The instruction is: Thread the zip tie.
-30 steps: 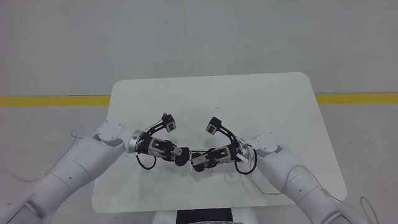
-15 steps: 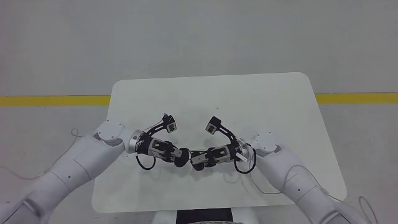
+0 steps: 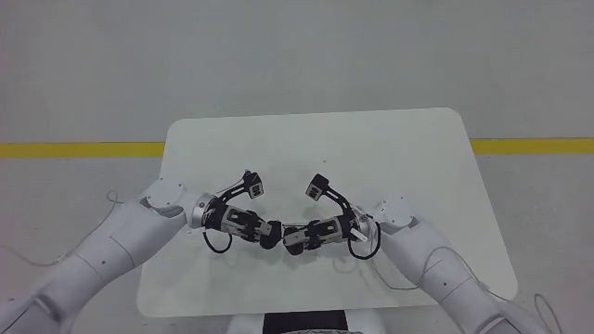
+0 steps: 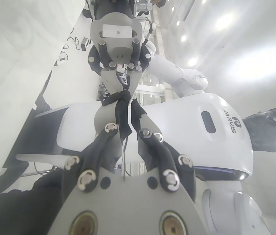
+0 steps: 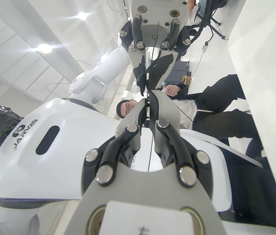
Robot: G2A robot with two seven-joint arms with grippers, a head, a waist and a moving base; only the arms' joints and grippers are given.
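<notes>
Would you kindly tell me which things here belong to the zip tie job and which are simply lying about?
Part of the job:
zip tie, pinched at both ends
left tool
right tool, tip to tip with the left

Just lying about:
white table
small dark speck on it
yellow floor line

look: thin black zip tie, a fine dark strap, barely more than a line
hold: pinched in the right gripper and in the left gripper, tips nose to nose
pose: running straight through both sets of fingers, ends reaching back toward each palm
place: up in the air over the near part of the table
head: too small to tell
</notes>
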